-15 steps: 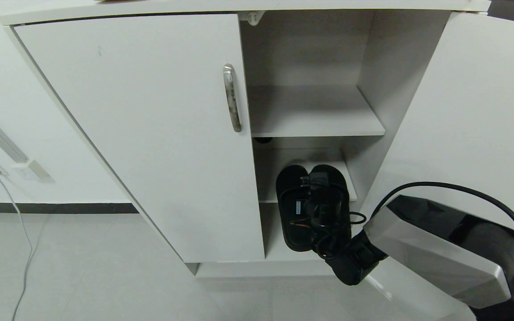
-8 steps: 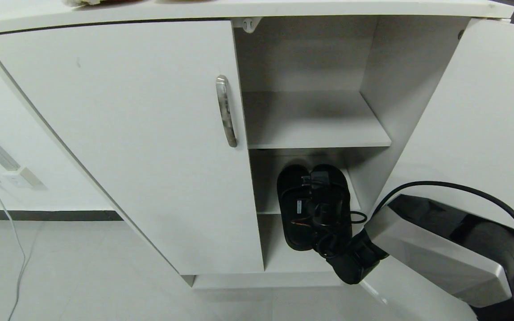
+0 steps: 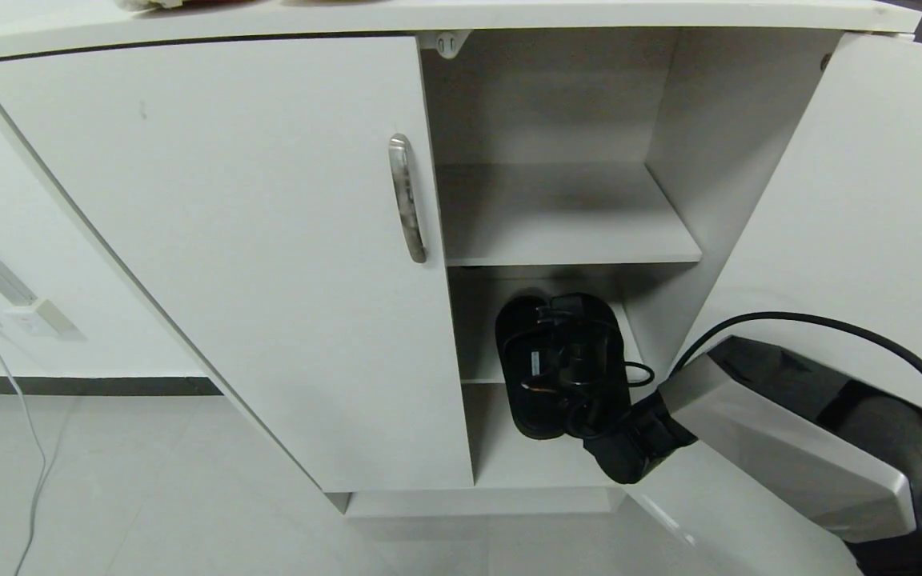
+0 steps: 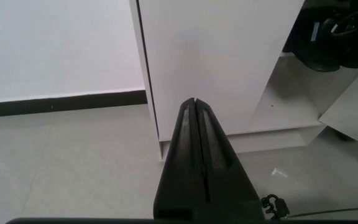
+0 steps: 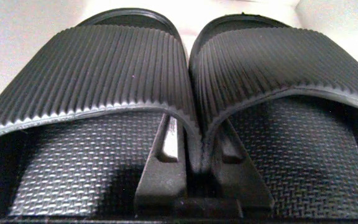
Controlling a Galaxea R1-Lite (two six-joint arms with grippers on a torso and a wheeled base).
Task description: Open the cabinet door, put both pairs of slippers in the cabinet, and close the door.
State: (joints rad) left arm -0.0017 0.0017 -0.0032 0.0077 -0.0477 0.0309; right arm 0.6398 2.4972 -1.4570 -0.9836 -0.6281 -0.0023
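My right gripper (image 5: 194,163) is clamping the pair of black slippers (image 3: 527,400) by the two adjoining strap edges, with its fingers (image 5: 166,158) closing narrowly on both. The pair is sitting in the open right half of the cabinet (image 3: 669,144), toes over the lower shelf (image 3: 477,360), beside the swung-open right door (image 3: 853,200). My left gripper (image 4: 194,124) is pointing nearly level at the lower part of the closed left door (image 3: 229,240), fingers pressed together and gripping nothing.
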